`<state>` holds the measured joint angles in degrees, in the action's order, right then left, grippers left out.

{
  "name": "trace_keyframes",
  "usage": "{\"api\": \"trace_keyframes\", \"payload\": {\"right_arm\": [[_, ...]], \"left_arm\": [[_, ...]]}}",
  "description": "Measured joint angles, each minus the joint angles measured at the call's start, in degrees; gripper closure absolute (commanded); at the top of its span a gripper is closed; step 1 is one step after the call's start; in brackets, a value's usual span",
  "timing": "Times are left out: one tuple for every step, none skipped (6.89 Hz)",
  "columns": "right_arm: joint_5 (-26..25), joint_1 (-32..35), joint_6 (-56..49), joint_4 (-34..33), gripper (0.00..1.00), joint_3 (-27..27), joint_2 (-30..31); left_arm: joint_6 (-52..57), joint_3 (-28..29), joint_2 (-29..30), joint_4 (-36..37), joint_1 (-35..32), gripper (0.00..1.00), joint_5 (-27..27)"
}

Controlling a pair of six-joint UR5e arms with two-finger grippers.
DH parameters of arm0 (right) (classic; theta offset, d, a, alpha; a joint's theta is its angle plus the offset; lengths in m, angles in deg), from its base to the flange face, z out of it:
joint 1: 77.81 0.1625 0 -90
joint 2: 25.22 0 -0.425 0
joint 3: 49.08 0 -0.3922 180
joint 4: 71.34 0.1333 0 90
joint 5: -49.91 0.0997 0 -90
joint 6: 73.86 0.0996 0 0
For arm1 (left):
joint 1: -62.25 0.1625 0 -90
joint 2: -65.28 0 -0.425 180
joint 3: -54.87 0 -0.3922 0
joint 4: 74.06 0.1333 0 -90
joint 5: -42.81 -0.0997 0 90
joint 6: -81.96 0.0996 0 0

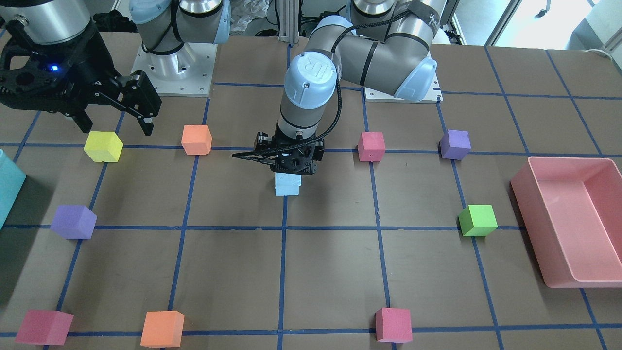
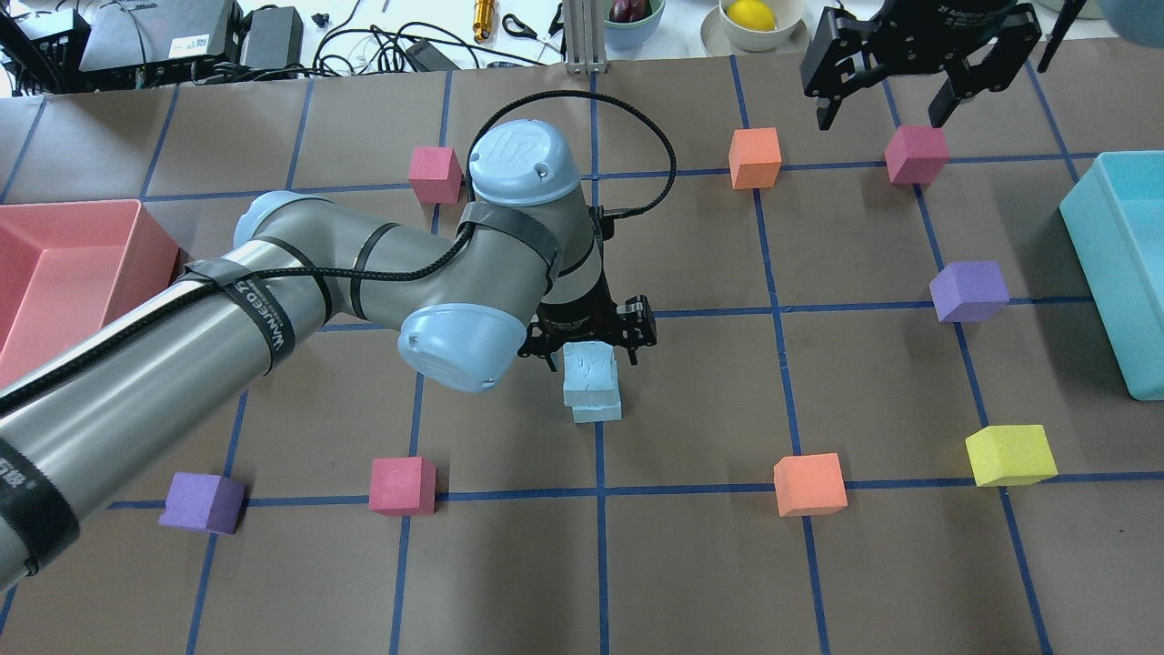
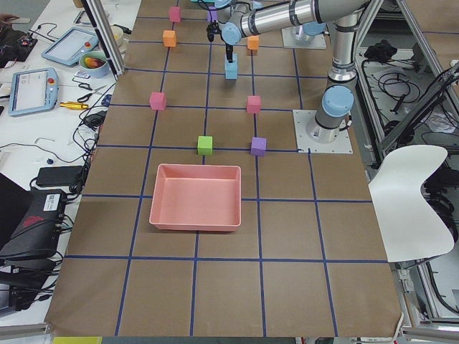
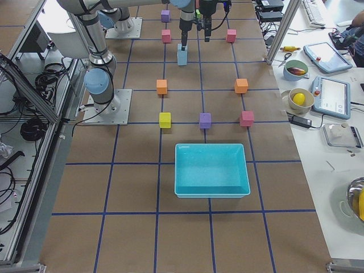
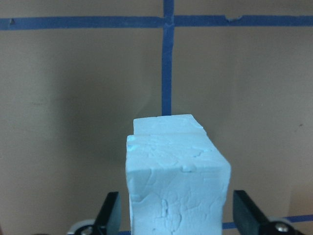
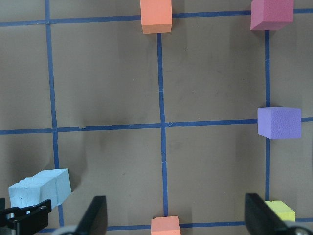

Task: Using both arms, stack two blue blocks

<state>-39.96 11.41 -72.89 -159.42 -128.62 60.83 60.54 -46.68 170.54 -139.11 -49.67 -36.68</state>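
- Your left fingers (image 5: pixel 111 215) stand spread either side of the top blue block (image 2: pixel 589 371), which rests slightly offset on the lower blue block (image 2: pixel 598 411) at mid-surface (image 2: pixel 709 409).
- Lift straight up, so you don't brush the stack.
- Your right fingers (image 6: pixel 95 215) hang spread, well apart from it.

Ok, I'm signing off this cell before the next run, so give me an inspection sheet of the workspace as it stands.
Surface: brown paper table with a blue tape grid.
Job's things: upper blue block sits on lower blue block, slightly offset.
Clutter: loose coloured cubes around the grid; pink bin and teal bin at the ends.
Grippers: left gripper open, fingers either side of the upper block; right gripper open, empty, away from the stack.
Cables: black cable loops over the left arm.
Surroundings: bench with cords, bowls, pendants; white chair.
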Motion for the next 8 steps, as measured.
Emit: {"api": "trace_keyframes", "payload": {"right_arm": [[-0.02, 0.04, 0.02, 0.01, 0.0, 0.0, -0.03], [-0.03, 0.07, 0.06, 0.01, 0.0, 0.0, -0.06], [-0.04, 0.07, 0.08, 0.01, 0.0, 0.0, -0.08], [-0.04, 0.06, 0.09, 0.01, 0.0, 0.0, -0.09], [-0.04, 0.05, 0.09, 0.01, 0.0, 0.0, -0.09], [-0.04, 0.05, 0.09, 0.01, 0.0, 0.0, -0.09], [-0.04, 0.06, 0.09, 0.01, 0.0, 0.0, -0.09], [-0.04, 0.07, 0.09, 0.03, 0.0, 0.0, -0.09]], "left_arm": [[0.43, 2.05, -1.64, -1.51, 1.81, 0.0, 0.47], [3.21, 4.51, -3.49, -4.52, 4.89, 0.0, 0.44], [9.45, 6.85, -5.51, -8.45, 9.01, 0.0, -0.84], [17.41, 9.61, -7.79, -13.23, 14.29, 0.0, -2.91], [23.5, 13.04, -9.73, -18.42, 19.48, 0.0, -3.92], [26.33, 16.77, -10.88, -23.44, 23.44, 0.0, -4.95], [27.37, 19.68, -10.92, -26.31, 25.47, 0.0, -7.0], [27.46, 21.14, -10.31, -27.35, 26.06, 0.0, -8.75]]}}
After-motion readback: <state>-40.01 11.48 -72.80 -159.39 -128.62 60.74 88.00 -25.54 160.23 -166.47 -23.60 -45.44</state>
